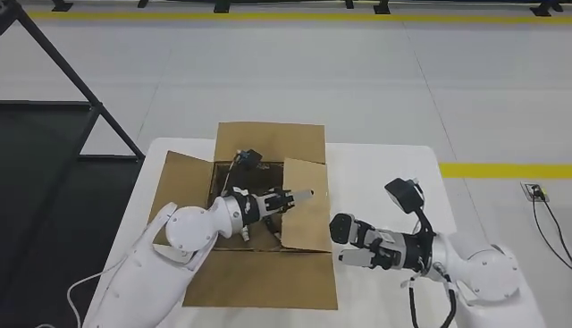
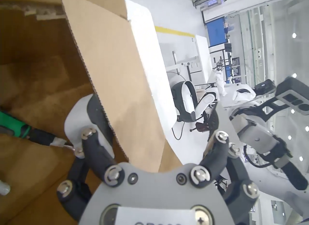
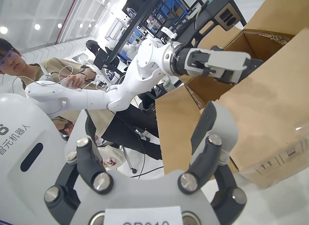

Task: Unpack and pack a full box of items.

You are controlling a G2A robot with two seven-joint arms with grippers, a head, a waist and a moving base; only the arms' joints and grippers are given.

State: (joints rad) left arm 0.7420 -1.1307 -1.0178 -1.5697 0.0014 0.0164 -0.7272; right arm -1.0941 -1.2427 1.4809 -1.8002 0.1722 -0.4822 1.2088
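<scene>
An open cardboard box stands in the middle of the white table, its flaps folded outward except the right one, which leans inward over the opening. My left gripper is over the box's right side, open, one finger inside and one outside the inward-leaning right flap. That flap's edge passes between the fingers. On the box floor lies a green item with a dark tip. My right gripper hangs open just outside the box's right wall, holding nothing. From there the left gripper shows above the flap.
The white table stretches to the right of the box, behind my right arm. A black metal frame stands off the table's left side. The front flap lies flat toward the table's near edge.
</scene>
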